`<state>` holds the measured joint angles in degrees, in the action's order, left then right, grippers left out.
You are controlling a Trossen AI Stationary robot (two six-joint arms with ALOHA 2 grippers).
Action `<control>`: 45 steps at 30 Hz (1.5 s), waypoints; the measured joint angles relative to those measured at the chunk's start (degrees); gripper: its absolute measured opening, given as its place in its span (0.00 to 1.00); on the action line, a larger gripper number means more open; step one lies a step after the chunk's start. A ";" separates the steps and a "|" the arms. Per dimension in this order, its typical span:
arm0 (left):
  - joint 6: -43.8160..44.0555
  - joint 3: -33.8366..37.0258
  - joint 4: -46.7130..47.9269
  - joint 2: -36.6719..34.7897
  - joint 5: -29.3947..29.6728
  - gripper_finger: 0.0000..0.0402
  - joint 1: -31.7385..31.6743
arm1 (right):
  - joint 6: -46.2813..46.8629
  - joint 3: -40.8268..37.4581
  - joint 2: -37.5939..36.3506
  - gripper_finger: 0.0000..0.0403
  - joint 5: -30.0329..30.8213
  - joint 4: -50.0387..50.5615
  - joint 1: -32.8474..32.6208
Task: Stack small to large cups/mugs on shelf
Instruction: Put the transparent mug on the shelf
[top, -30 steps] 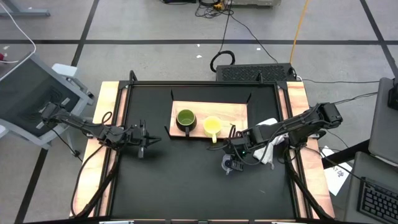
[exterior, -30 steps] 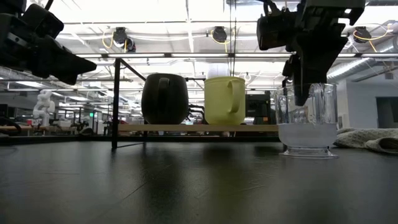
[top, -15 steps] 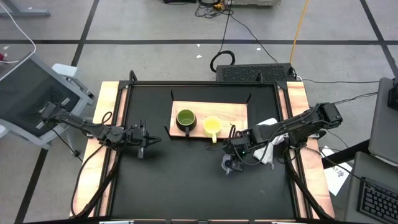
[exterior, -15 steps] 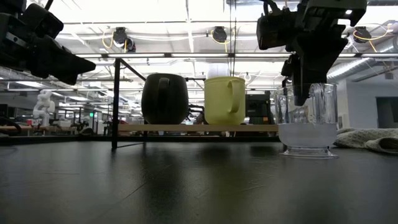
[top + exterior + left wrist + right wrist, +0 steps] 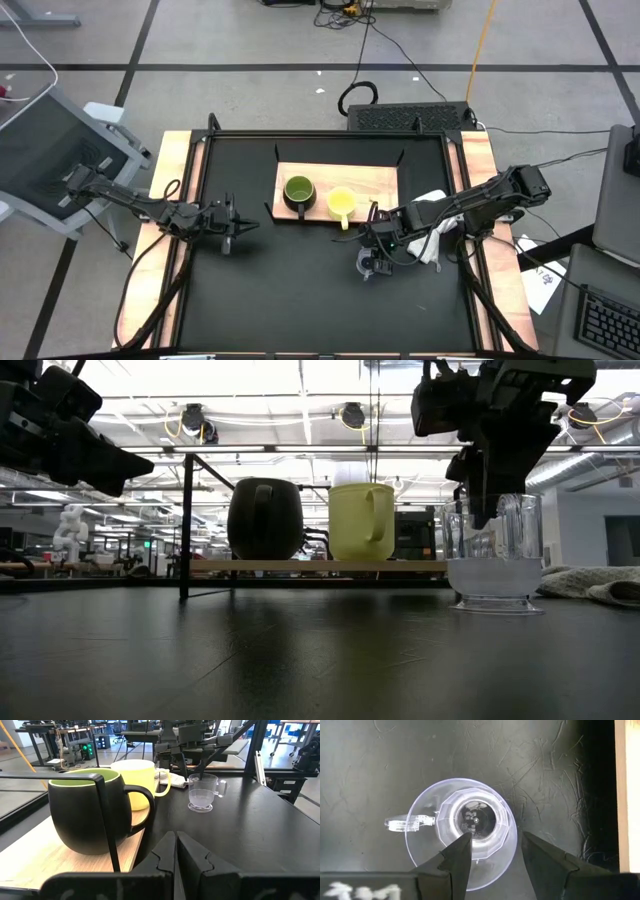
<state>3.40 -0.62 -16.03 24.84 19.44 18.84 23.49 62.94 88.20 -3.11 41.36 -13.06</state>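
Overhead, table-level, two wrist views — all share clear cup [image 5: 493, 555].

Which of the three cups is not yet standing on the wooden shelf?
The clear cup: it stands on the black table under the right gripper, while the green mug and yellow mug stand on the shelf.

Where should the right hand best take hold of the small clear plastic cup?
Probably the rim wall of the small clear plastic cup, from straight above: it stands upright, mouth open. The right hand is open, one finger inside, one outside, opposite the handle.
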 joint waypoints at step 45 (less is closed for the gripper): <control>-0.09 0.00 -0.05 -0.01 0.00 0.05 0.01 | -0.14 3.10 0.02 0.00 1.42 4.21 0.02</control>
<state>3.31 -0.62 -16.08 24.83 19.44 18.84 23.35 66.04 88.23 -1.69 45.58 -13.04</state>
